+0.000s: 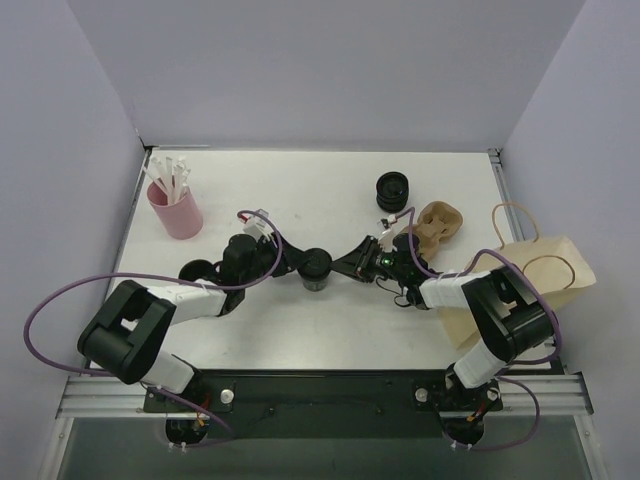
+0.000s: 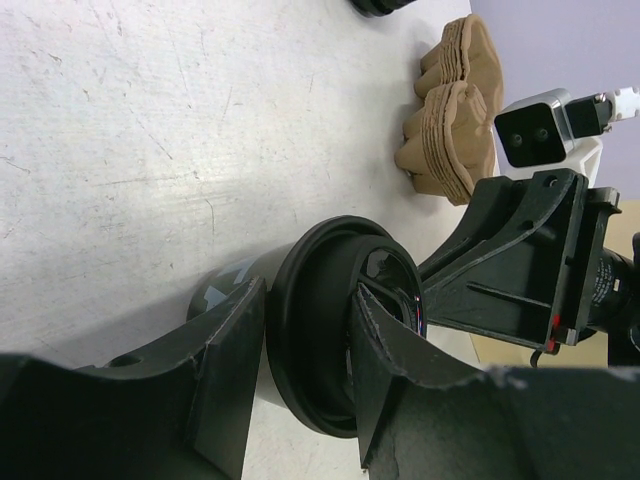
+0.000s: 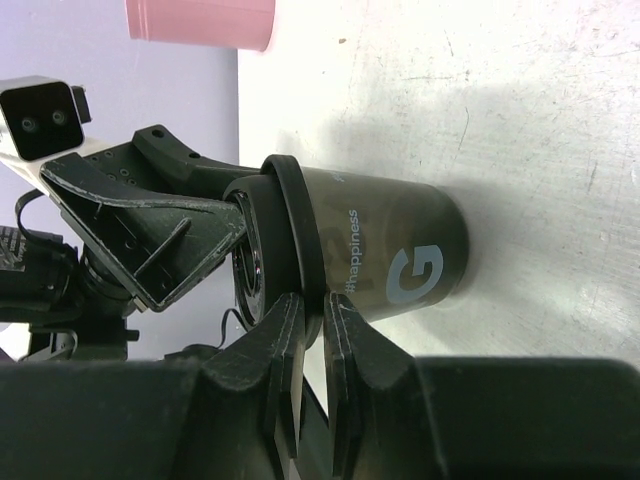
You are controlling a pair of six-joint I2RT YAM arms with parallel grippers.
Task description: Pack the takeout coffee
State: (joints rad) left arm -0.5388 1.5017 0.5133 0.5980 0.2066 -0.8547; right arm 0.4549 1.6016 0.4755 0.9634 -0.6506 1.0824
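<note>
**Gripped at the lid from both sides**

Holds the coffee cup upright on the table, at the centre of the overhead frame, directly between the two sets of fingers. Reaches in from the frame's left with the left gripper, spread roughly halfway and closed on the lid: one finger against the underside of the rim beside the cup's wall, the other laid across the lid's top. Reaches in from the frame's right with the right gripper, squeezed almost together, with only a thin slit left and the lid's rim running into that slit, pinched there by the look of it. Shows, in the right wrist view, the cup's base flat on the table and a grey "G" and "#happiness" printed on the dark wall.

Elsewhere in the overhead frame: pink cup of white sticks at the upper left, well apart; stack of black ribbed rings above and right of centre; stack of brown moulded trays just right of those; brown paper bag at the right edge, apart from the cup.
</note>
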